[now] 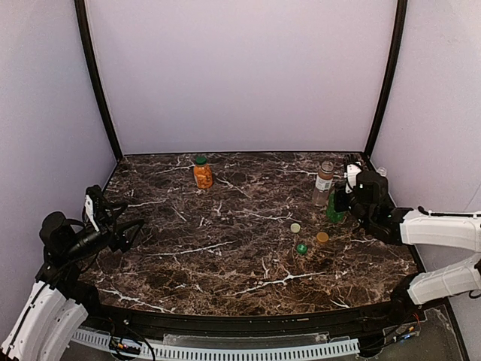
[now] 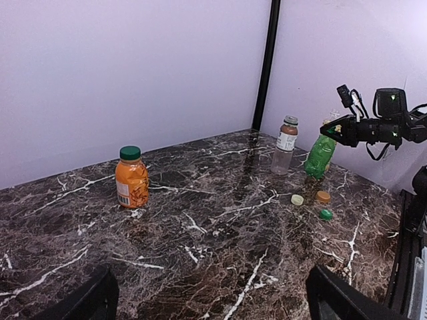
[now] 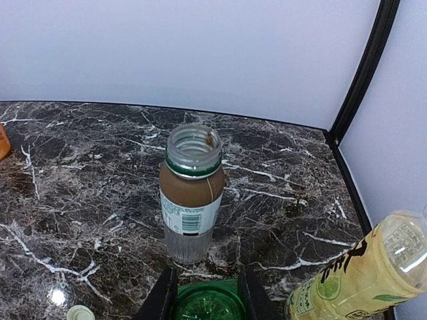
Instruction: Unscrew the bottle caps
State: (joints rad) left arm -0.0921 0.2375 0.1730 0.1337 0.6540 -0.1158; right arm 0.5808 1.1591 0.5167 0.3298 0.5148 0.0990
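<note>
Just beside the brown-label bottle [image 3: 190, 200], on its side nearer the arm bases, the green bottle [image 2: 319, 157] stands upright on the dark marble table [image 1: 225, 293]. The right gripper [image 3: 204, 295] is clamped on its neck, one finger on either side of the open mouth. The brown-label bottle is also upright and uncapped: its mouth is bare above a green ring, and its lower part is clear below the label. To the right of it, near the corner post, the pale yellow bottle [image 3: 357, 277] shows in the right wrist view, tilted; whether it touches the green bottle cannot be told. Nearer the arms than the brown-label bottle, three loose caps lie close together on the marble: a pale cap [image 1: 295, 227], an orange cap [image 1: 322, 237] and a loose green cap [image 1: 301, 248]. Well to the left of the brown-label bottle, toward the back wall, the orange bottle [image 1: 202, 174] stands upright with its dark green top on. Farthest from the brown-label bottle, at the table's left side, the left gripper [image 2: 213, 303] hangs above the surface with its fingers spread wide and nothing between them.
</note>
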